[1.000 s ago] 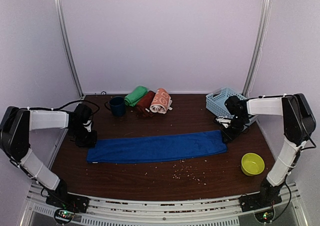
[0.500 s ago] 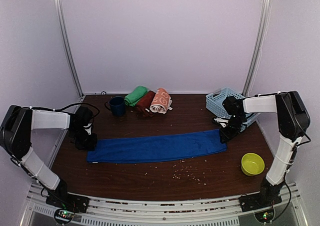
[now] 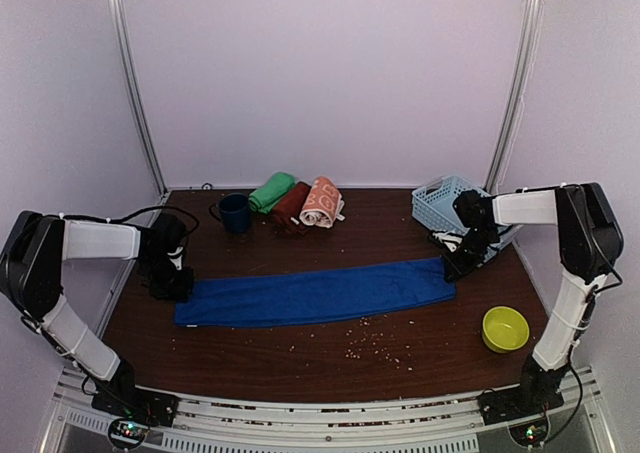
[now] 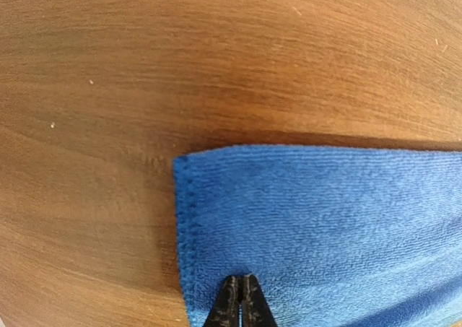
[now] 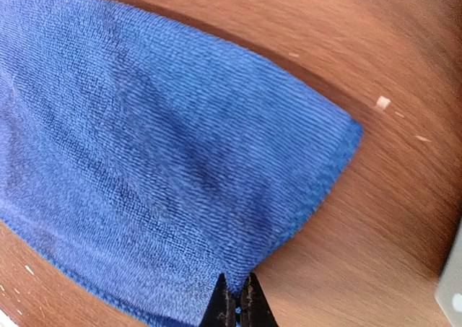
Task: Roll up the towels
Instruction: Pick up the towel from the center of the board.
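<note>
The royal blue towel [image 3: 315,295] lies stretched out as a long flat strip across the middle of the table. My left gripper [image 3: 172,285] is shut on its left end; in the left wrist view the tips [image 4: 242,298] meet on the blue cloth [image 4: 325,226] close to the hemmed edge. My right gripper [image 3: 460,265] is shut on its right end; in the right wrist view the tips [image 5: 236,302] pinch the cloth's [image 5: 144,161] near edge. The green [image 3: 271,191], dark maroon [image 3: 291,207] and orange bunny-print [image 3: 321,202] towels lie rolled at the back.
A navy mug [image 3: 235,213] stands left of the rolled towels. A pale blue basket [image 3: 430,198] sits at the back right, just behind my right gripper. A yellow bowl [image 3: 505,313] is at the front right. Crumbs [image 3: 375,343] are scattered in front of the blue towel.
My right gripper has shifted slightly right and back with the towel's end, and the blue strip lies straighter. The left gripper has hardly moved.
</note>
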